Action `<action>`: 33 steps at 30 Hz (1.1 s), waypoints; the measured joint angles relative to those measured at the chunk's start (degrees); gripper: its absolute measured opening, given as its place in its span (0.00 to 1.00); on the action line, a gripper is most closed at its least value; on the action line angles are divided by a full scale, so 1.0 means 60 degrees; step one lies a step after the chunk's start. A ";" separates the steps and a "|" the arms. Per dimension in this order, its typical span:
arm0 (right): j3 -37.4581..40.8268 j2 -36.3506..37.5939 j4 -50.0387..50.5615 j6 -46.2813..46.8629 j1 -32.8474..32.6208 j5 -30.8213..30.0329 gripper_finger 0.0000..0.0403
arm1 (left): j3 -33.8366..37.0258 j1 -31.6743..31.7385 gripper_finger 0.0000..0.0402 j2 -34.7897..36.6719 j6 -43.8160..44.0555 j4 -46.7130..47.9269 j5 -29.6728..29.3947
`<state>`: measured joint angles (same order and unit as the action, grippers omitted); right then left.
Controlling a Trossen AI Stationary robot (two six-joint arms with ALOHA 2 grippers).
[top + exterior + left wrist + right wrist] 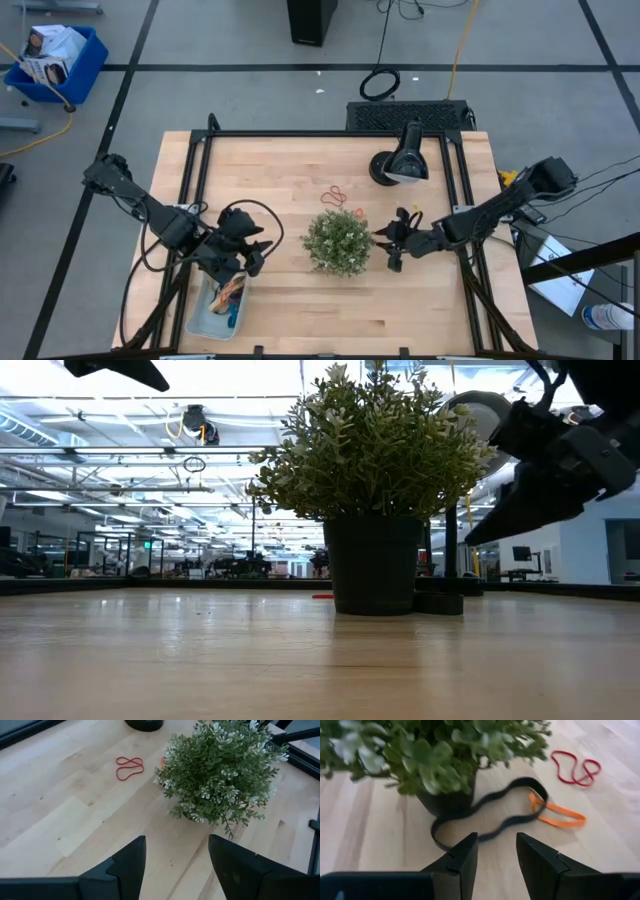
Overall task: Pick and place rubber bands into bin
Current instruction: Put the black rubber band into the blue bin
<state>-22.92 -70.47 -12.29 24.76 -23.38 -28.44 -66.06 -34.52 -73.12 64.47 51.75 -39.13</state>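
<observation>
Right gripper (393, 247) low over table (280, 170), just right of potted plant (338, 241), jaws parted, nothing between them, aimed at black rubber band (490, 815) curling round base of pot. Orange rubber band (557, 814) touching black one at far end; red rubber band (335, 196) behind plant, apart from those two. Left gripper (252, 256) at left, just above pale-blue bin (202, 316), jaws spread wide, empty. Several bands already in bin, orange and blue visible. Step in hand, judged: pick of black band near pot. To do well: descend onto free stretch of loop away from pot wall, one finger inside loop and one outside, pinch flat to table, then lift clear before swinging left around foliage. Avoid clipping pot or leaves; avoid dragging orange band along unless both meant to go. Hidden or unclear: near part of black loop tucked under foliage, contact with pot not certain; black and orange bands barely readable from overhead; low view blocked by plant, only red sliver at table level; exact count of bands in bin not tellable.
</observation>
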 joint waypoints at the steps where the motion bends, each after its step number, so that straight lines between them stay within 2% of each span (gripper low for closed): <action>1: 0.0000 -0.0175 -0.0298 -0.0004 0.0019 0.0022 0.32 | 0.0000 0.0000 0.56 0.0000 -0.0014 0.0000 0.0000; 8: -0.0004 -0.0905 -0.1218 0.0383 0.0023 0.0029 0.29 | 0.0000 0.0000 0.56 0.0000 -0.0022 0.0000 0.0000; 17: -0.0004 -0.1014 -0.1402 0.0519 0.0023 0.0540 0.31 | 0.0000 0.0000 0.56 0.0000 -0.0274 0.0004 0.0015; 28: -0.0004 -0.1014 -0.1636 0.0333 0.0026 0.0535 0.46 | 0.0000 0.0000 0.56 0.0000 -0.0295 0.0004 0.0018; 33: -0.0003 -0.1014 -0.1887 -0.0051 -0.0083 0.0535 0.50 | 0.0000 0.0000 0.56 0.0000 -0.0291 0.0004 0.0022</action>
<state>-22.93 -76.55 -23.61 24.45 -23.88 -25.23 -66.06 -34.52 -73.12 62.72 51.77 -39.00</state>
